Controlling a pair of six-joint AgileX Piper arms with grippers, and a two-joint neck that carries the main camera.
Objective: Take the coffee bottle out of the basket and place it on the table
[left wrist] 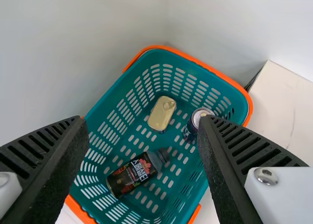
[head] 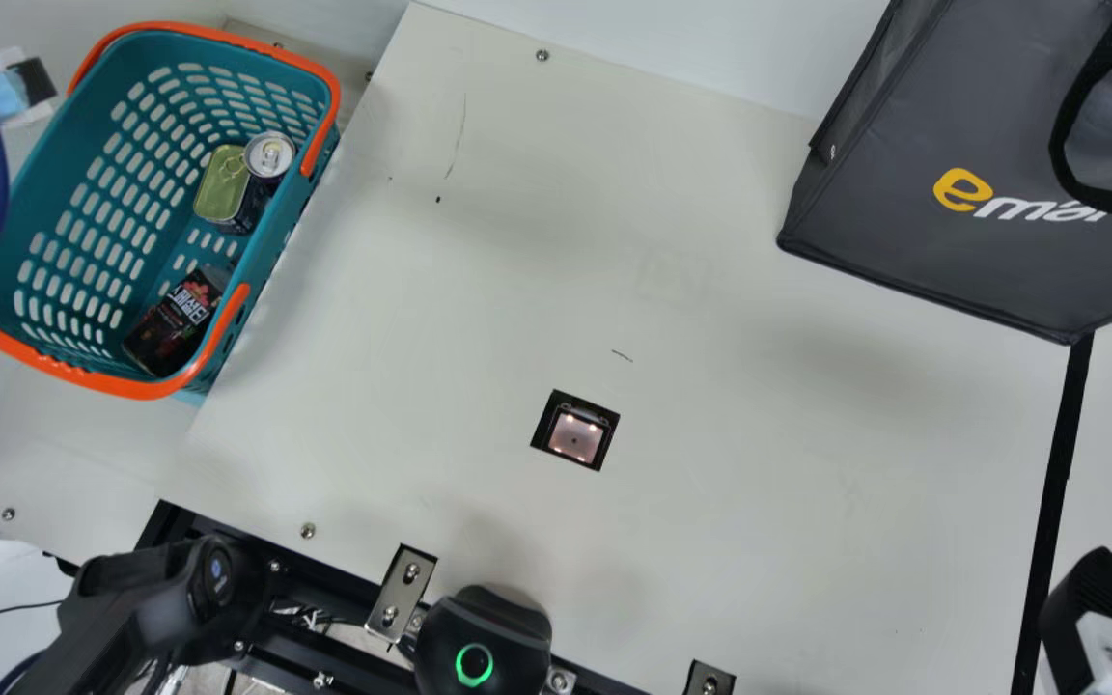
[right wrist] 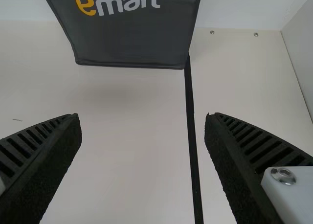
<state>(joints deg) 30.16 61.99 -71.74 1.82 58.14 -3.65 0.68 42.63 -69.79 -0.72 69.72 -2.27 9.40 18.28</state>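
Coffee bottle (left wrist: 133, 174) first, then by size. Pale desk (head: 710, 521): bare landing ground between basket and bag looks ample. Grey bag (head: 942, 116): two o'clock in the main view. Teal basket (head: 278, 227): ten o'clock there, holding the bottle on its side near the basket's six o'clock end, neck towards one. Left tool (left wrist: 142, 119): spread wide, grasping nothing, facing the basket. Right tool (right wrist: 143, 116): likewise released, four o'clock in the main view. Bottle: probably stiffish plastic, modest weight, fill unclear; the printed sleeve may be slick, and a hard squeeze could dent it. Take the labelled middle crosswise, fingers at ten and four o'clock; the basket wall crowds the four o'clock side. Dark can (head: 269, 156) and gold tin (head: 221, 183): two o'clock of basket centre, worth avoiding. Neck: narrow, tapering, a poorer hold.
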